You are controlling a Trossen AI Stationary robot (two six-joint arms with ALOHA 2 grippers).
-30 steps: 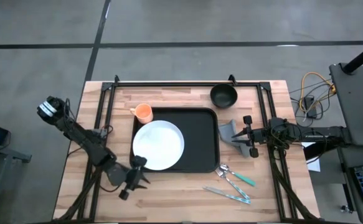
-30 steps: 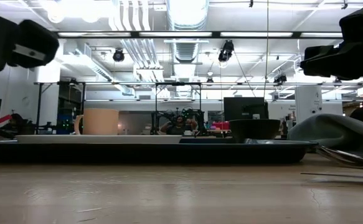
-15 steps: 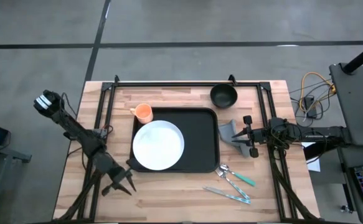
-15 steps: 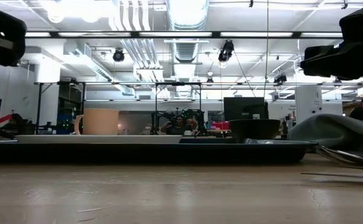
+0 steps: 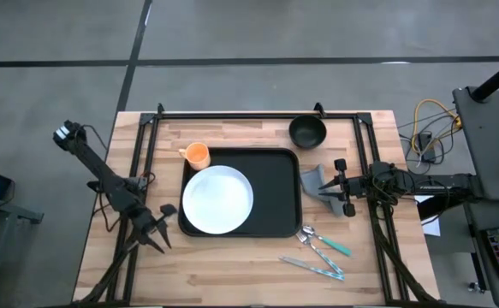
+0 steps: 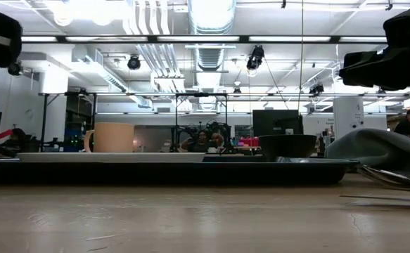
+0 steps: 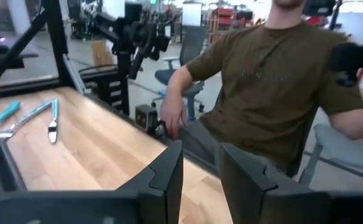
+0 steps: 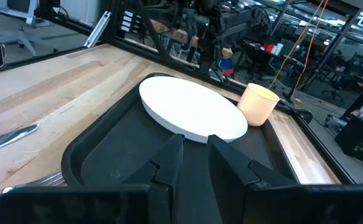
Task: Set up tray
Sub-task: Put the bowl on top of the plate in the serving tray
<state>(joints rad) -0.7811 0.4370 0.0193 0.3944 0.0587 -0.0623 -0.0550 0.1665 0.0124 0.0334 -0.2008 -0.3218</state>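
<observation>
Tray (image 5: 279,192) first: black and rectangular, it lies flat near the middle of the wooden bench (image 5: 232,265), and it is the largest thing there. A round white plate (image 5: 217,200) sits inside it toward its left half, leaving the right half bare. An orange cup (image 5: 198,155) stands in the tray's far-left corner, and a small black bowl (image 5: 307,131) stands near the far-right corner, apart from the rim. A grey folded cloth (image 5: 314,183) lies just off the tray's right edge. Cutlery (image 5: 322,251), some with teal handles, lies on the bench near the tray's near-right corner.

Left tool (image 5: 152,229) hovers over the bench off the tray's near-left corner, fingers spread and empty; its wrist view looks past them toward a seated person in a brown shirt beyond the bench. Right tool (image 5: 341,187) is at the tray's right side beside the cloth; its fingers (image 8: 169,163) stand a little apart with nothing between them, pointing across the tray at the plate.

Judging by the layout, the plate and cup are placed and the bowl, cloth and cutlery are not yet on the tray. The next move likely falls to the right arm: grasping the cloth or bowl close by and carrying it onto the bare right half, clearing the raised rim.
</observation>
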